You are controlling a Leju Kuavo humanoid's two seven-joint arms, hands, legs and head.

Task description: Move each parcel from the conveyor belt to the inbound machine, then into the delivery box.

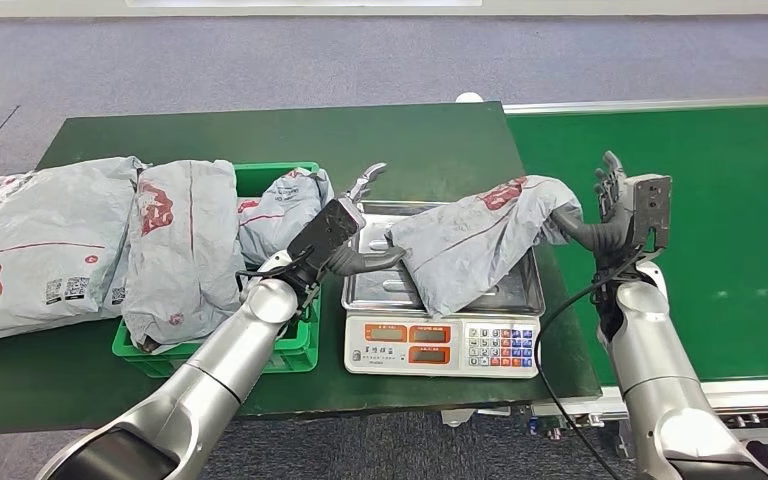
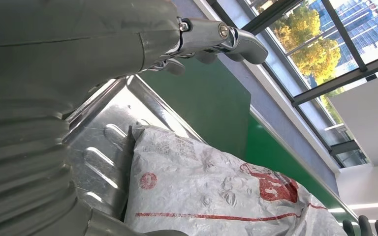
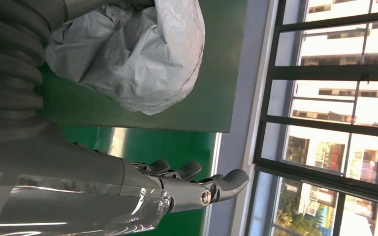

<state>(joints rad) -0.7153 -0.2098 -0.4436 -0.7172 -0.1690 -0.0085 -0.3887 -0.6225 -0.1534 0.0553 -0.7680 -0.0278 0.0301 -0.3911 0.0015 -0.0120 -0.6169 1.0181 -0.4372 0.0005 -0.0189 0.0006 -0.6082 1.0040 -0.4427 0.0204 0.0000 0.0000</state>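
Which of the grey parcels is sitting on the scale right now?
The grey parcel lying across the steel scale pan, between both hands. The other parcels sit in or beside the green crate to its left.

A parcel-sorting workspace: green conveyor belt (image 1: 680, 230), weighing scale (image 1: 443, 340), grey mail bags (image 1: 40, 240) and a green crate (image 1: 295, 345).

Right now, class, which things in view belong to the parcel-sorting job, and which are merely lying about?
Job: grey plastic parcel on the steel-topped weighing scale; left hand; right hand; green conveyor belt; green plastic crate holding grey parcels.

Lying about: grey carpet floor; windows.
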